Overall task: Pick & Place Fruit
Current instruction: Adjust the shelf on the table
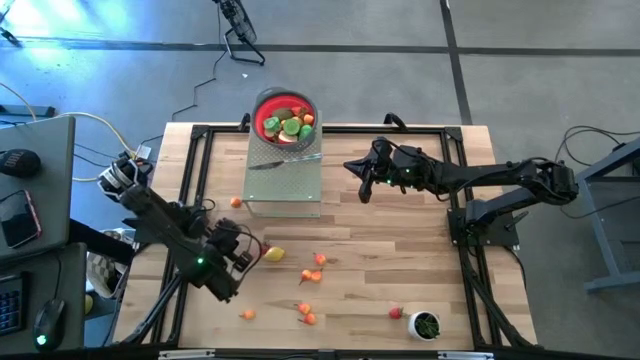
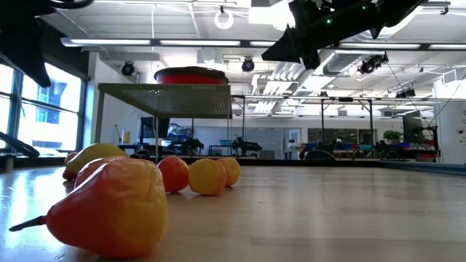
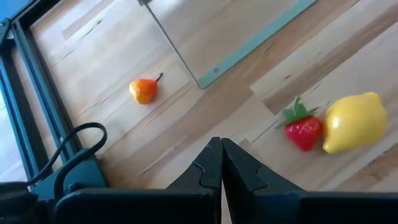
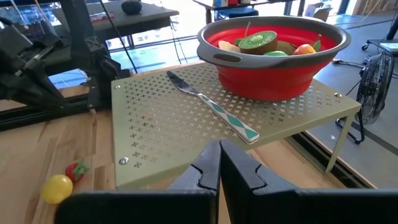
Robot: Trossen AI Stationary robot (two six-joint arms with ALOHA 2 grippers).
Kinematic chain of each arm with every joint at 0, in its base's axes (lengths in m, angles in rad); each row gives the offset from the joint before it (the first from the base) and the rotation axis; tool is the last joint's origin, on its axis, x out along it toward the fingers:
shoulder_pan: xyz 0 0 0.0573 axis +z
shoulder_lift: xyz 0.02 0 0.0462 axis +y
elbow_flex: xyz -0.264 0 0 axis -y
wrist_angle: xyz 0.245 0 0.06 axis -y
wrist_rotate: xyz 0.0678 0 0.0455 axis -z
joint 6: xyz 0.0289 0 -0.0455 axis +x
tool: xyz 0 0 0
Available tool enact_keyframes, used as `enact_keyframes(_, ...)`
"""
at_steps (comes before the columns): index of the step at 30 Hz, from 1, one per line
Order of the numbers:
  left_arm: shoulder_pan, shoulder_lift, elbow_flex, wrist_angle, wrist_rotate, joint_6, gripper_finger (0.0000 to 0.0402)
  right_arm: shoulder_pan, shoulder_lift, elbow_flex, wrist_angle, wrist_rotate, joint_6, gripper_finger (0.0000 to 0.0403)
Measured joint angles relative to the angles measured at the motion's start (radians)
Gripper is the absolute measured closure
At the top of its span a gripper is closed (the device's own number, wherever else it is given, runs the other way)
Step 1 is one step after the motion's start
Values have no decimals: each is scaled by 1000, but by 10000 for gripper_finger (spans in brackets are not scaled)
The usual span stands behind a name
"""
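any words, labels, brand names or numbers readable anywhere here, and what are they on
None can be read in any view.
Red bowl: no print visible.
Knife: teal and white handle, no lettering visible.
Perforated shelf: only a punched pattern, no text.
White cup: too small to tell.
Phone and monitors beside the table: too small to read.
Room behind the table in the low view: any signs are too blurred to read.

Bright ceiling lamps (image 2: 224, 18) light the room evenly. The nearest pear (image 2: 109, 207) looks soft, and shadows stay faint.
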State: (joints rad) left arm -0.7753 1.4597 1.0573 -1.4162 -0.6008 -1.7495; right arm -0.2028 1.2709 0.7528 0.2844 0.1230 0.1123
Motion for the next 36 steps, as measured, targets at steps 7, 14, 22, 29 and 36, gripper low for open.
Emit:
enact_keyframes(7,-39,-5,0,16,19,-115,402,0,0,0,-3,0,0,401)
enact_keyframes(14,-37,-10,0,19,-25,-244,402,0,0,0,-4,0,0,401)
enact_keyframes(22,-36,-137,0,-37,-132,-238,402,0,0,0,-5,0,-2,401)
enact_keyframes(29,-36,-247,0,-68,-173,-212,402,0,0,0,-14,0,-4,401)
enact_keyframes(36,-36,-306,0,-80,-125,-217,402,0,0,0,-20,0,-3,400)
